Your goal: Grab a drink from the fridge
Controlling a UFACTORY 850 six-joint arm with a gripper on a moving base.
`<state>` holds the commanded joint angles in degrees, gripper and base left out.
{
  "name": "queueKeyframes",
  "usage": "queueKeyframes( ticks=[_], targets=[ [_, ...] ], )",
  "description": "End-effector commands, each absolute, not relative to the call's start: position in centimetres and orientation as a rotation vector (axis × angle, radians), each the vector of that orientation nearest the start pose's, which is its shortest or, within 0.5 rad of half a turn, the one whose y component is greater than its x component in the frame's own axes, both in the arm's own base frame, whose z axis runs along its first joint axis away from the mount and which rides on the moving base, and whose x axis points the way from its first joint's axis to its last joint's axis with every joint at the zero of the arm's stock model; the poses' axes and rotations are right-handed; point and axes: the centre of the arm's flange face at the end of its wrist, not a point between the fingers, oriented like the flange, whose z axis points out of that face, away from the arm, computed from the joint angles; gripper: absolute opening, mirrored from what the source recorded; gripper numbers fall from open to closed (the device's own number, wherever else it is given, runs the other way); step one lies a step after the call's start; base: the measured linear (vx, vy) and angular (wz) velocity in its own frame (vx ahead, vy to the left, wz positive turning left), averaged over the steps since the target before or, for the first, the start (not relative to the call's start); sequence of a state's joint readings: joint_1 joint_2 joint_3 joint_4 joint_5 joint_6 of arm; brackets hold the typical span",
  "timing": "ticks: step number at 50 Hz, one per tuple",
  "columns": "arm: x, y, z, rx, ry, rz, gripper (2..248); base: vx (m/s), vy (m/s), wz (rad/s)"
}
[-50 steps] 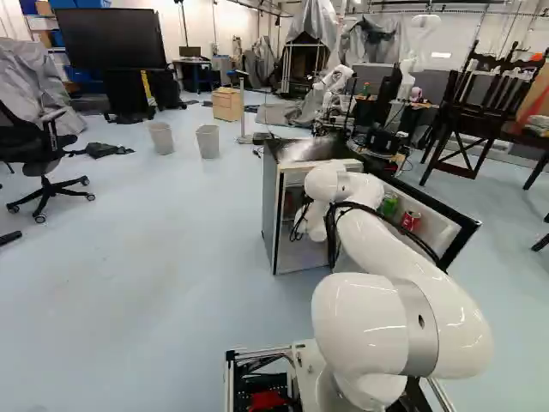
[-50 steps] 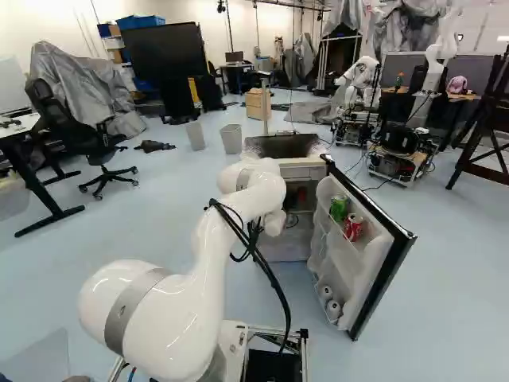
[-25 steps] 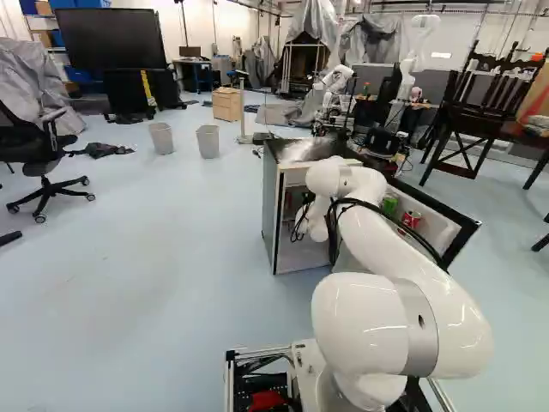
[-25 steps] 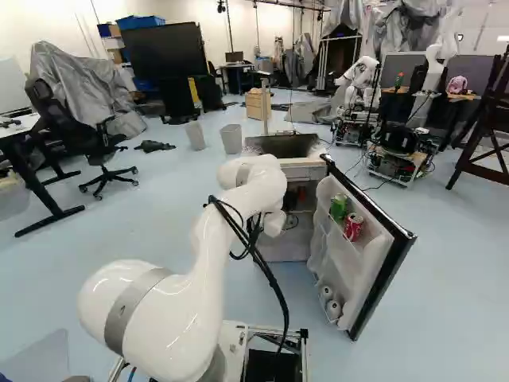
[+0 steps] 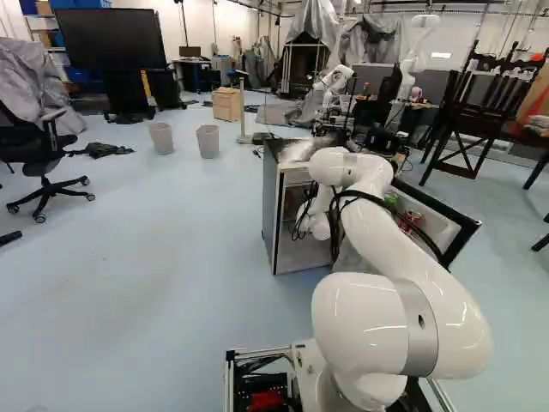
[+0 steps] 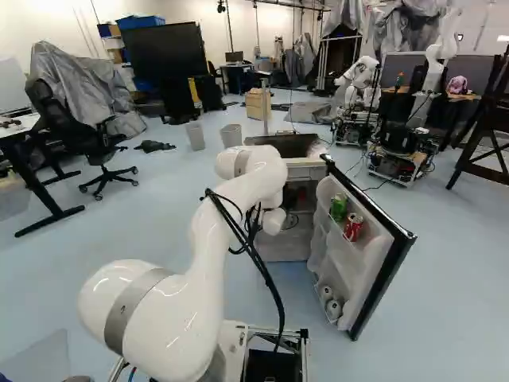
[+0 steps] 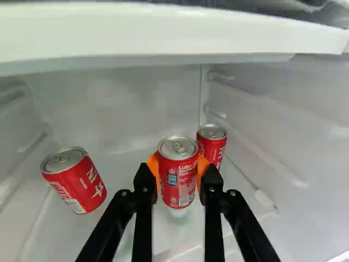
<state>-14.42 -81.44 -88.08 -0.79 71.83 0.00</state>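
Note:
In the wrist view my gripper [image 7: 178, 170] is shut on a red can [image 7: 178, 183], an orange pad against each side of it. The held can is upright; whether its base touches the shelf I cannot tell. Just behind it stands another red can [image 7: 212, 143], and a third red can [image 7: 75, 180] stands apart on the other side. All three are inside the open fridge [image 5: 269, 210]. In the base views the arm's end is at the fridge opening, with the fingers hidden.
The open fridge door [image 6: 380, 267] holds a green can [image 6: 339, 208], a red can [image 6: 353, 228] and white-topped cans [image 6: 332, 309] lower down. A white ledge [image 7: 163, 33] crosses above the gripper. Another robot [image 6: 362, 79] stands beyond the fridge.
In both base views my arm's forward joints have risen a little, while the arm's end stays at the fridge opening. The base, fridge and door have not moved.

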Motion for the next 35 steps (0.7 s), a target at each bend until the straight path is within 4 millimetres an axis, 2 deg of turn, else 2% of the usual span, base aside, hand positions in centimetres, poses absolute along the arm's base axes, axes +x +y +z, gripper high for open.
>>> queueKeyframes(
  ticks=[22, 35],
  targets=[
    [62.9, -16.3, 3.8, -2.569, 0.311, -2.036, 89, 0.000, 0.000, 0.000],
    [60.9, -16.1, 4.9, -2.599, 0.322, -1.995, 89, 0.000, 0.000, 0.000]
  ],
)
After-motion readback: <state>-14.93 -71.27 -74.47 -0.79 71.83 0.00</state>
